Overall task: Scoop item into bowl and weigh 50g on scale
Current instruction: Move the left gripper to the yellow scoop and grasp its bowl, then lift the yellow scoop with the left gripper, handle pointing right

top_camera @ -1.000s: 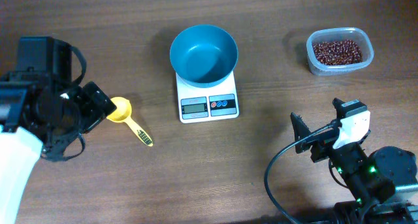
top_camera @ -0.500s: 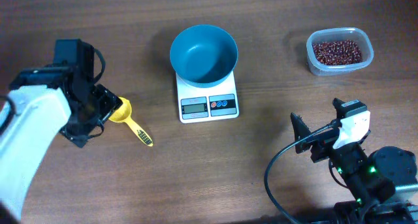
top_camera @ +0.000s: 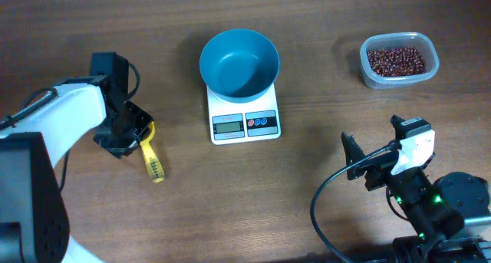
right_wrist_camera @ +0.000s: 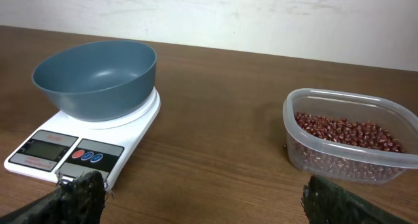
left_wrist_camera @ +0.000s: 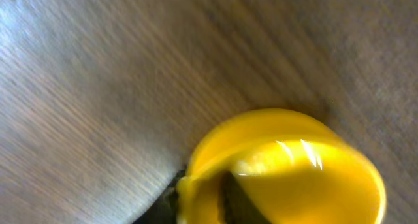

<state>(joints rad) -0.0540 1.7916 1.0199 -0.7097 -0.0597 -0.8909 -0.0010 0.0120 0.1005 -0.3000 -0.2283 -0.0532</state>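
Close to the near right edge of the counter (top_camera: 253, 209), the right hand (right_wrist_camera: 202, 201) is spread wide and holds nothing. At the left side, the left hand (top_camera: 132, 131) pinches the cup of the yellow scoop (top_camera: 153, 162), its handle pointing to the near edge; a second ago that hand was open and the handle slanted right. The beans (top_camera: 395, 60) sit in the tub (top_camera: 399, 82) by the far right corner, past the bowl (top_camera: 239, 62) on the scale (top_camera: 244, 123).

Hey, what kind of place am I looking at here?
Probably a lab tabletop set up for kitchen weighing: a digital kitchen scale under a teal bowl, and a clear tub of red beans.
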